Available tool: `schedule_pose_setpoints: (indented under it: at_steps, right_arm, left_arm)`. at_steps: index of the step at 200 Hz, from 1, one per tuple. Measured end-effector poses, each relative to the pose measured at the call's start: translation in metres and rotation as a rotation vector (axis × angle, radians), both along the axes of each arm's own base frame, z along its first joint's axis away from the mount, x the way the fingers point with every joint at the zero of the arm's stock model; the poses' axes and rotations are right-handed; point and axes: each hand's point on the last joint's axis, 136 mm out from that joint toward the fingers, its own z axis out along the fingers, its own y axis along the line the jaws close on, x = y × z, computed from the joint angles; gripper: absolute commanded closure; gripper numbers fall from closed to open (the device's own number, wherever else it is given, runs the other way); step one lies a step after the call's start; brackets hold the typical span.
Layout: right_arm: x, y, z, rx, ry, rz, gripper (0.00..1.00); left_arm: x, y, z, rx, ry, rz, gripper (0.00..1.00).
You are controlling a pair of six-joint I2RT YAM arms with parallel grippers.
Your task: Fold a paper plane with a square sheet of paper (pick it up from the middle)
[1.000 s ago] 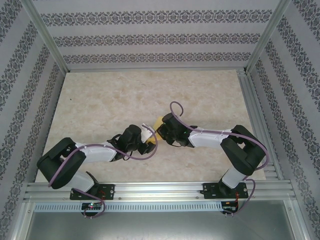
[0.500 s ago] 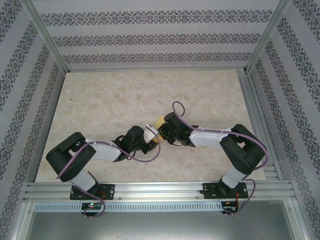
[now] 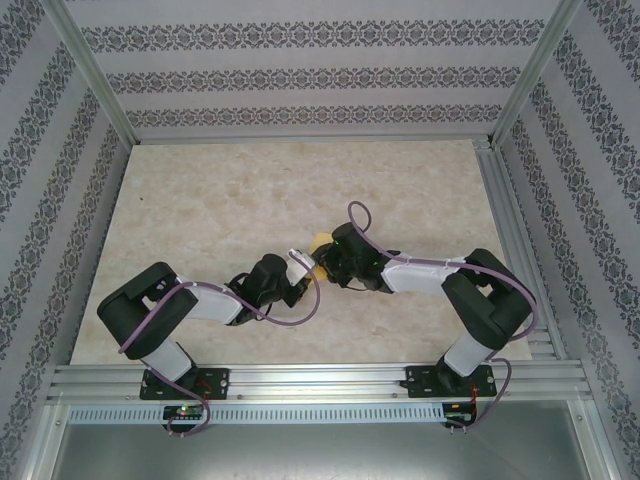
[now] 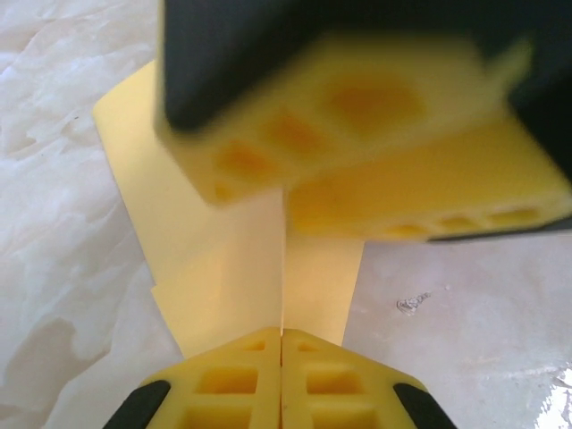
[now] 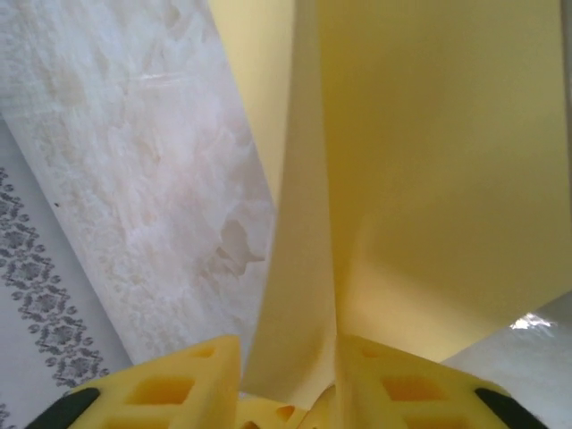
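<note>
Paper plane [image 4: 232, 268] half-folded, mid-table [image 4: 465, 304] between both arms. Left gripper [image 4: 281, 335] jaws clamped together on its crease; right gripper [image 5: 288, 350] jaws apart around a raised flap. I'd hold left tight and back right out straight, no snagging.

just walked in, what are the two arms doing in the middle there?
The left end effector is shut on a partly folded yellow paper in the middle of the table. The right end effector faces it with its fingers apart, and a raised fold of the paper stands between them. Folding is under way and there is no finished plane yet.
</note>
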Motion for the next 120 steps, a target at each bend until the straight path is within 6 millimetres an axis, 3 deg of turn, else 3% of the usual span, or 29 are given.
schedule_pose_setpoints:
  at_steps: [23, 58, 120]
  right_arm:
    - [0.007, -0.016, 0.018, 0.0, -0.068, 0.002, 0.51]
    - [0.012, -0.036, 0.037, -0.046, -0.187, 0.053, 0.51]
    - [-0.001, -0.04, 0.016, -0.134, -0.277, 0.238, 0.58]
  left_arm:
    - [-0.001, 0.001, -0.001, -0.001, 0.006, 0.005, 0.95]
    - [-0.001, 0.0, -0.001, -0.022, 0.034, 0.023, 1.0]
    - [-0.005, -0.004, 0.013, -0.143, 0.185, 0.097, 1.0]
